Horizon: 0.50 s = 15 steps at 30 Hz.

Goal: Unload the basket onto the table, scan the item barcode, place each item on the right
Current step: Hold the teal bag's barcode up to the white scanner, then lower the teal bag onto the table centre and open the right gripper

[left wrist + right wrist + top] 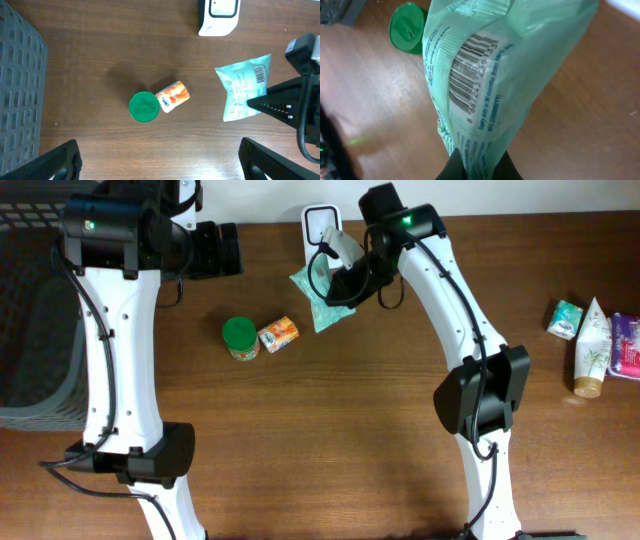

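Observation:
The item is a pale green pouch [318, 302] [244, 89] just in front of the white scanner [320, 224] [218, 14]. Its printed barcode [470, 72] [259, 75] faces up towards the cameras. My right gripper [346, 284] [479, 169] is shut on one edge of the pouch [490, 45], the film pinched between its black fingertips. I cannot tell whether the pouch is off the table. My left gripper [160, 158] [226, 250] hangs open high over the table left of the scanner, with nothing in it.
A green-lidded jar [240, 338] [144, 106] and a small orange packet [279, 334] [173, 96] lie together left of the pouch. A dark basket [30, 310] [17, 85] fills the left edge. A few toiletry packs [592, 350] lie at the far right.

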{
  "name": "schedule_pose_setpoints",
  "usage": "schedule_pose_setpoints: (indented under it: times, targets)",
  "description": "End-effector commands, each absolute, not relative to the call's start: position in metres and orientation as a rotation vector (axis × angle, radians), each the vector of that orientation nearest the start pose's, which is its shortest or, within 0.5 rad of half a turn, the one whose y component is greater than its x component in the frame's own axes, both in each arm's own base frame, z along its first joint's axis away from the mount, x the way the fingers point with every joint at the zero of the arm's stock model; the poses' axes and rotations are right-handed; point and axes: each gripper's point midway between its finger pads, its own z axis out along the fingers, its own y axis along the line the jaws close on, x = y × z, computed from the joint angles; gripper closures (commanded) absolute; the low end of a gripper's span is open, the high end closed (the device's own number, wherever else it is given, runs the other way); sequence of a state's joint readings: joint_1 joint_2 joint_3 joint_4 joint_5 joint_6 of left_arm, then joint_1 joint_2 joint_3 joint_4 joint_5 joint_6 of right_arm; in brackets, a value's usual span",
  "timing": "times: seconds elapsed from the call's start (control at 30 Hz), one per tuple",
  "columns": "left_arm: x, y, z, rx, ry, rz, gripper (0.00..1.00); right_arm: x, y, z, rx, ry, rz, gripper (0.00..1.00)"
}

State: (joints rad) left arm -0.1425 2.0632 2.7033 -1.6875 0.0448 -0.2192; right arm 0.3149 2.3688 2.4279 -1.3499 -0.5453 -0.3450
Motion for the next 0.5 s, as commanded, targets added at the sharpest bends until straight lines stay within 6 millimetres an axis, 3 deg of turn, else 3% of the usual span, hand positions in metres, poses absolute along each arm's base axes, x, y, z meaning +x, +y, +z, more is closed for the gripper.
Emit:
schedule_pose_setpoints:
  times: [0.0, 0.13, 0.27, 0.47]
  targets:
    - [0.420, -0.065, 0.337, -0.073, 2.602, -0.181, 0.01, 0.464, 0.244, 0.182, -1.056, 2.481, 0.697, 0.96]
    - [0.420, -0.065, 0.337, -0.074, 2.602, -0.181, 0.01, 0.467, 0.245, 0.184, -1.183, 2.387, 0.659, 0.96]
    - [0.420, -0.065, 0.337, -0.074, 2.602, -0.181, 0.01, 0.499, 0.255, 0.201, -1.239, 2.174, 0.570, 0.96]
    - [0.420, -0.065, 0.337, -0.073, 2.602, -0.181, 0.01, 0.504, 0.257, 0.204, -1.488, 1.941, 0.445, 0.96]
